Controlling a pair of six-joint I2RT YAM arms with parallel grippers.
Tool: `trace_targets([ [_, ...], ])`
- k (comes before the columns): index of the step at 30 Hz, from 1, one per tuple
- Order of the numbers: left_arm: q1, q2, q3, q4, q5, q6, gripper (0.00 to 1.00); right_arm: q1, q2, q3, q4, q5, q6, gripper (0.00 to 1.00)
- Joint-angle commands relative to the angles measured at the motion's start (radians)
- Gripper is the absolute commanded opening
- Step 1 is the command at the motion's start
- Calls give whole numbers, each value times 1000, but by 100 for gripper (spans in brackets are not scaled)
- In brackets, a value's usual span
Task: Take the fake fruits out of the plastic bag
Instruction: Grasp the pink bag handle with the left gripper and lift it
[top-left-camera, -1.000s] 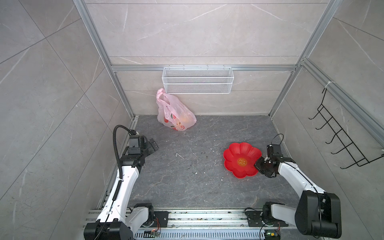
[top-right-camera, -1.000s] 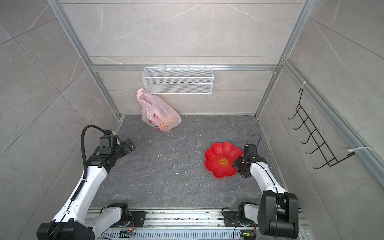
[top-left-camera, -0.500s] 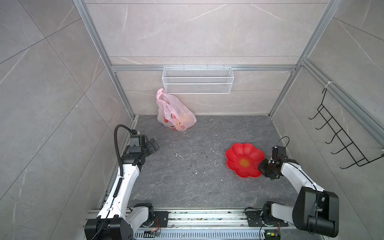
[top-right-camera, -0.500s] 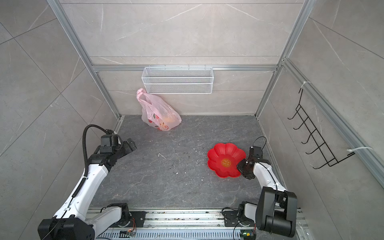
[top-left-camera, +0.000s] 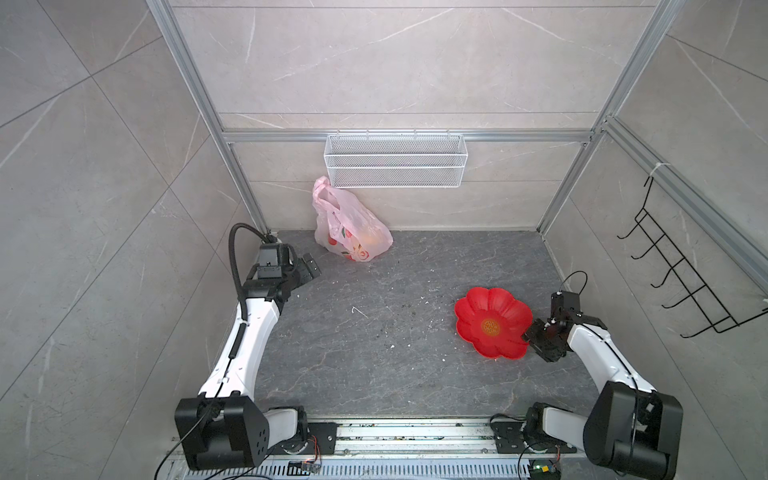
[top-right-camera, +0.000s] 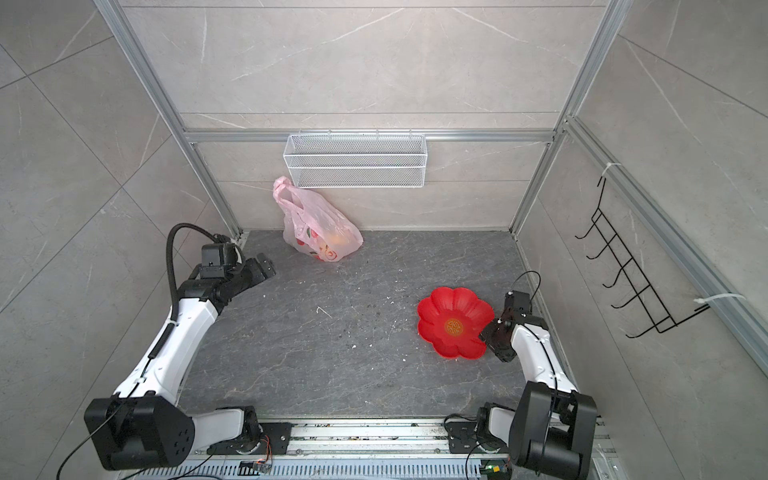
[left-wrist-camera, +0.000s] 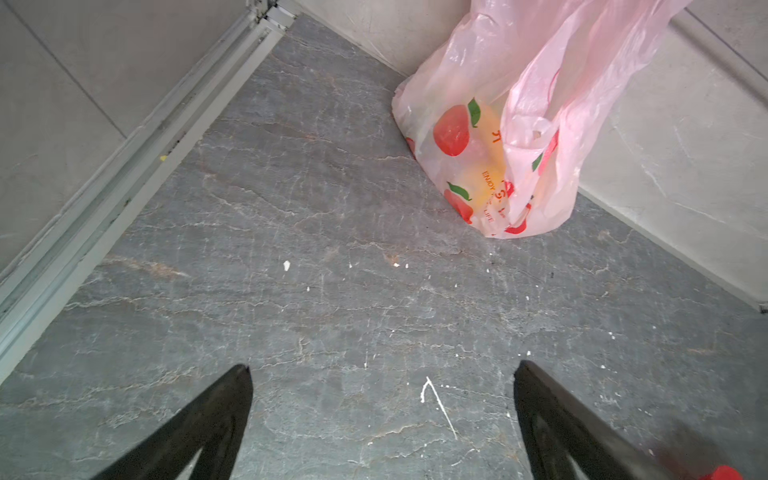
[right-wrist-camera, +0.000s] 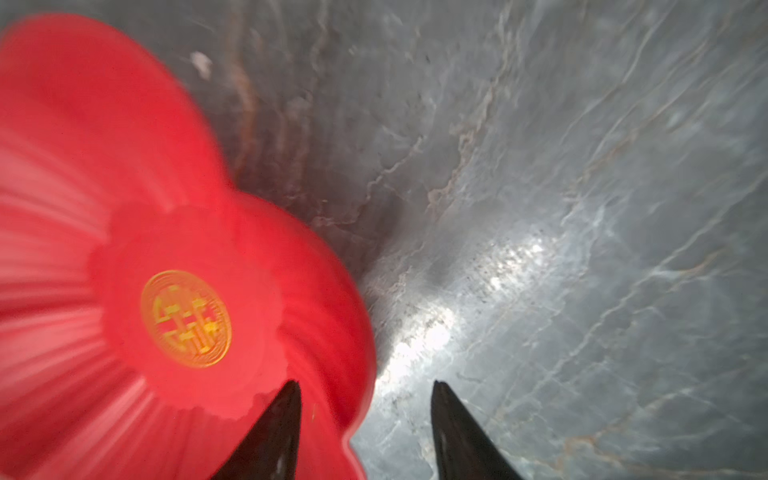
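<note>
We see no fake fruits (left-wrist-camera: 486, 166) out of the plastic bag (top-left-camera: 353, 232) at eleven o'clock yet; left gripper (left-wrist-camera: 382, 365) spread empty, right gripper (right-wrist-camera: 366, 382) parted over the red plate (top-left-camera: 490, 299).

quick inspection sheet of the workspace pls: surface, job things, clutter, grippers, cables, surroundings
Surface: grey stone floor, strewn with white crumbs.
Job's things: plastic bag leans on the back wall, handles up; fake fruits show as orange-yellow through it, none outside.
Clutter: red flower plate, nothing on it.
Grippers: left gripper open, empty, short of the bag; right gripper open, fingers either side of the plate's rim.
Cables: black hose loops over the left arm; thin wire loops at the right wrist.
Surroundings: white wire basket on the back wall, black hook rack on the right wall.
</note>
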Motion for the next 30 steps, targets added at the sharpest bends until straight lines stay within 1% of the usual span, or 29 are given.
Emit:
trace_targets([
  [1, 4, 114, 163, -15, 96, 60, 100, -5, -77, 80, -97, -51, -65, 55],
  [3, 4, 200, 258, -27, 132, 86, 100, -3, -112, 122, -141, -85, -85, 55],
  [5, 4, 269, 323, 1, 157, 119, 100, -2, -146, 162, -177, -95, -98, 56],
  [7, 4, 324, 356, 79, 161, 153, 99, -2, -175, 204, -206, -97, -115, 57],
  [10, 4, 405, 408, 184, 167, 215, 93, -2, -194, 252, -223, -98, -137, 58],
  [14, 4, 493, 474, 287, 191, 281, 90, -2, -187, 265, -202, -111, -149, 58],
  [18, 4, 551, 494, 381, 218, 316, 86, -2, -164, 251, -158, -132, -146, 59],
  [21, 4, 573, 495, 431, 260, 318, 82, -2, -137, 241, -128, -150, -139, 59],
  [24, 4, 554, 460, 494, 288, 306, 80, -2, -112, 237, -102, -168, -134, 59],
  [27, 3, 503, 398, 567, 282, 298, 79, -2, -101, 238, -85, -177, -132, 59],
  [30, 4, 483, 396, 572, 282, 320, 79, -2, -94, 241, -79, -177, -135, 59],
])
